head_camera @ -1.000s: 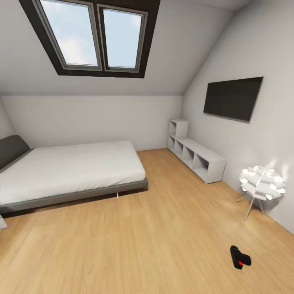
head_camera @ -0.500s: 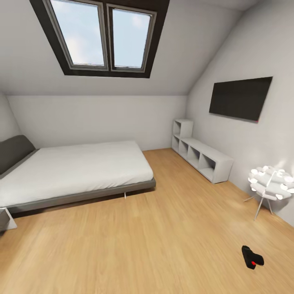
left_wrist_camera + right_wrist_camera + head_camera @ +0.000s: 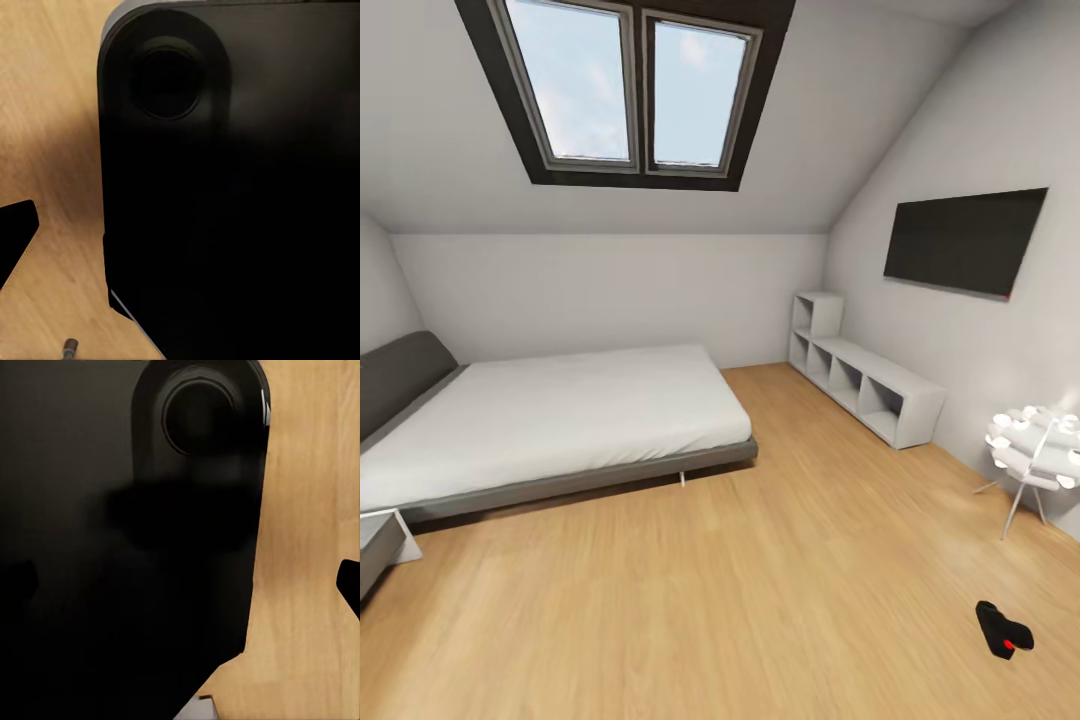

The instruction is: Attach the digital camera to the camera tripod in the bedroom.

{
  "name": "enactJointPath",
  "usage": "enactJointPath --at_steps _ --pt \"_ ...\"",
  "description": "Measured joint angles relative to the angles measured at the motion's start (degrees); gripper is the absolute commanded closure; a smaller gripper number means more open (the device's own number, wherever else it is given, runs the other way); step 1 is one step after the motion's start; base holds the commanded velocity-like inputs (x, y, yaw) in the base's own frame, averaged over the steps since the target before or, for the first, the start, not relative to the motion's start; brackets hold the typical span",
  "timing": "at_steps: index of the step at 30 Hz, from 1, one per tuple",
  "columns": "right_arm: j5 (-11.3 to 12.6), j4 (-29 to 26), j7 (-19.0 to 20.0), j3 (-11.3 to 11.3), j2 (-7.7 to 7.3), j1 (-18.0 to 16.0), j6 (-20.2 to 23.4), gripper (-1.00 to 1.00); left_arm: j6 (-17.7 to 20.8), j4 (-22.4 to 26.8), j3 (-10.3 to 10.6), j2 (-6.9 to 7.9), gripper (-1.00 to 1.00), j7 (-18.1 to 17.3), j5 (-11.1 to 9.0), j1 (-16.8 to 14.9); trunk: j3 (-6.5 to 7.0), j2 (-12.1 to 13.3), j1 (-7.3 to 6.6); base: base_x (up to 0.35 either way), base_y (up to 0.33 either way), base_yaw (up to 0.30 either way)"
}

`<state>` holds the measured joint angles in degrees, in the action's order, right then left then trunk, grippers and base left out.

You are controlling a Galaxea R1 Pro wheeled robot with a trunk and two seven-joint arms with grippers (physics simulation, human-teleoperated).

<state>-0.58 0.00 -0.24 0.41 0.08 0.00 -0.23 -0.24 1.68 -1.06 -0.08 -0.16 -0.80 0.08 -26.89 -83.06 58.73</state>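
- Head view takes in the bedroom: one low grey bed (image 3: pixel 560 420) at the left and middle of the frame, with a dark headboard at the far left edge.
- One skylight (image 3: pixel 635 90) with two glass panes sits in the sloped ceiling at the upper middle.
- One black wall screen (image 3: pixel 966 240) hangs on the pale wall at the upper right.
- One run of white cube shelves (image 3: pixel 865 380) stands against that same wall, below and to the left of the screen: a taller end section plus a low row of open cubes.
- One white lamp (image 3: pixel 1035 450) made of clustered petals stands on thin legs at the right edge, near the wall.
- One digital camera (image 3: pixel 1002 630), black with one red dot, lies on the light wood plank floor (image 3: pixel 740 600) at the lower right of the frame, below the lamp and well apart from the bed.
- One grey object corner (image 3: pixel 375 540) pokes in at the lower left edge; what it is I cannot tell.
- Left wrist view has a large black body (image 3: pixel 232 187) with one round recess, close over the wood floor.
- Right wrist view has a similar black body (image 3: pixel 127 547) with one round recess beside the floor.
- Finger spread of the left and right grippers: I cannot tell from these pictures.
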Motion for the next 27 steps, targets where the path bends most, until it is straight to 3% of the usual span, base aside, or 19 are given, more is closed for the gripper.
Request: enactJointPath --at_steps 6,27 --pt "0.0 0.0 0.0 0.0 0.00 0.0 0.0 -1.00 0.0 0.0 0.0 0.00 -1.00 0.0 0.0 0.0 0.00 0.0 0.00 0.000 0.020 -0.123" --pt "0.0 0.0 0.0 -0.1 0.01 0.0 0.0 -1.00 0.0 0.0 0.0 0.00 -1.00 0.0 0.0 0.0 0.00 0.0 0.00 0.000 0.001 -0.240"
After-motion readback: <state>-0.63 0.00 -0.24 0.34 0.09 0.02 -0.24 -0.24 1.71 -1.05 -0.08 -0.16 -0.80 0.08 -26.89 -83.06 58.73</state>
